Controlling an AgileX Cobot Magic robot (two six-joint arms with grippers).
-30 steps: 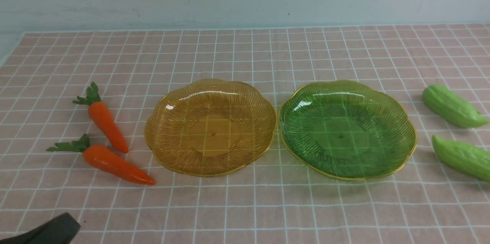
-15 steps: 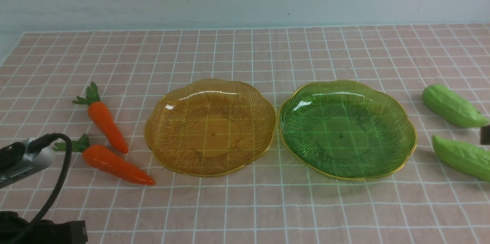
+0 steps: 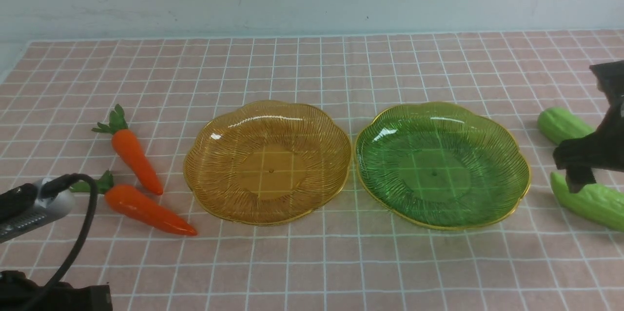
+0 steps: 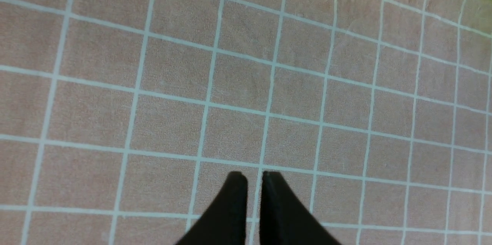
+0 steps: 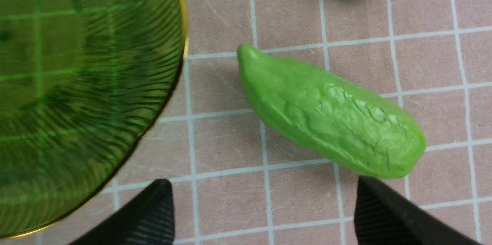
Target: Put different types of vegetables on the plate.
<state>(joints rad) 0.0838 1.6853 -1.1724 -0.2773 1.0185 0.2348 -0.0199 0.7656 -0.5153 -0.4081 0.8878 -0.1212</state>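
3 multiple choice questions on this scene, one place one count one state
1. The two glossy orange toy carrots lie: A) left of the amber ribbed plastic plate B) on it C) behind it
2. Light-green bumpy toy gourds on the pink checked cloth: A) one B) two C) three
3. The right gripper is: A) open, empty B) shut on a gourd C) shut, empty
Answers: 1 A, both lie off its left rim. 2 B, two show at the right. 3 A, fingers wide apart, nothing between.
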